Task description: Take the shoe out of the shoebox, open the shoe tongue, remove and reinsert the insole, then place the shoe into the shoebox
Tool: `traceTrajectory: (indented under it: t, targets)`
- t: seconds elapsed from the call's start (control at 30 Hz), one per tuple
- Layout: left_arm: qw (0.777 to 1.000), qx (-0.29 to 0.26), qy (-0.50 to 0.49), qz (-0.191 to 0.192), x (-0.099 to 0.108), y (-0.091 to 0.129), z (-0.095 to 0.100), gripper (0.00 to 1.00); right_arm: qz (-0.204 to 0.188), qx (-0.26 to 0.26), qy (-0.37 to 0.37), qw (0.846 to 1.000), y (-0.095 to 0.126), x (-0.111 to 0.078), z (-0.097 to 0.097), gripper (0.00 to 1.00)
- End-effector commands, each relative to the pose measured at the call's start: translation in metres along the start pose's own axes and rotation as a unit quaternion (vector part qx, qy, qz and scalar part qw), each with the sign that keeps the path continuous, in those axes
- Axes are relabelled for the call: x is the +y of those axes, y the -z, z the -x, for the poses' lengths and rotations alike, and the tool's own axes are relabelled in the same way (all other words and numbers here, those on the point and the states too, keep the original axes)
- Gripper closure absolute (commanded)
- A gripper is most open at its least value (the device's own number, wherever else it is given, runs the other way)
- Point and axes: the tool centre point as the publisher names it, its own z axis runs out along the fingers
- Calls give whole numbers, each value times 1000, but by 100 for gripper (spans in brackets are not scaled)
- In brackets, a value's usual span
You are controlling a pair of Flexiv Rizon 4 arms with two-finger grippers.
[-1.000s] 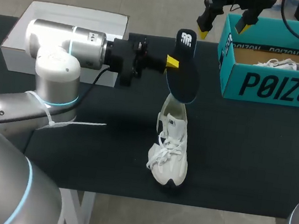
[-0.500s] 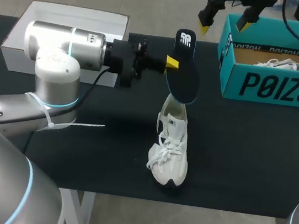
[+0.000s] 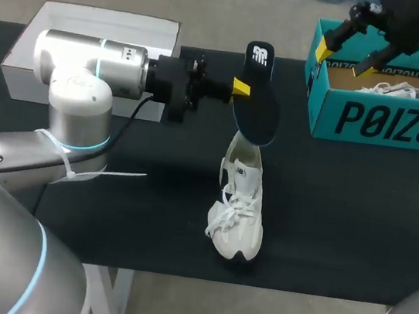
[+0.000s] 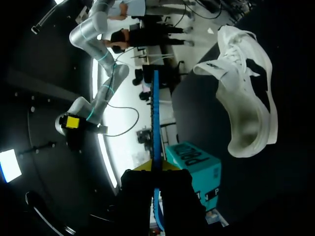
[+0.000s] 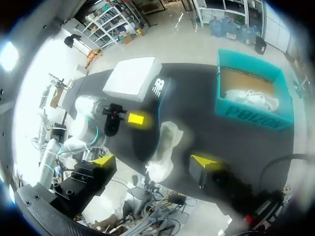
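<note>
My left gripper is shut on a dark insole with a white logo, held upright in the air over the heel of the white shoe. The shoe lies on the black table, toe toward the front edge. From the left wrist, the insole shows edge-on between the shut fingers, with the shoe beside it. My right gripper hangs open and empty, high above the left end of the teal shoebox. Its own view looks down on the shoe, insole and shoebox.
A white box lid lies at the back left of the table, behind my left arm. Inside the teal shoebox something white rests on its brown floor. The dark tabletop is bare to the right of the shoe.
My right gripper has swung to the right, from over the table beside the shoebox to over the box's left end. The left arm, insole and shoe have stayed put.
</note>
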Motion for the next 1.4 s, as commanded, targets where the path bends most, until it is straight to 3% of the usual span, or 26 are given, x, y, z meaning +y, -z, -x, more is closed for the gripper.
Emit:
traceTrajectory:
  t: [0.03, 0.2, 0.47, 0.83, 1.13, 1.4]
  targets:
    - [1000, -1, -1, 2, 0, -2, -1, 100, 52, 257, -44, 964, -13, -6, 12, 0]
    - [1000, -1, -1, 2, 0, -2, -1, 100, 60, 306, -33, 950, -25, 0, 11, 0]
    - [1000, -1, -1, 2, 0, -2, -1, 100, 59, 310, 9, 949, -40, 14, 1, 0]
    - [1000, -1, -1, 2, 0, -2, -1, 100, 61, 300, 27, 952, -60, 30, 11, 0]
    - [1000, -1, -1, 2, 0, -2, -1, 100, 57, 292, 16, 954, -93, 44, 24, 0]
    - [1000, -1, -1, 2, 0, -2, -1, 100, 47, 309, 9, 950, -125, 46, 17, 0]
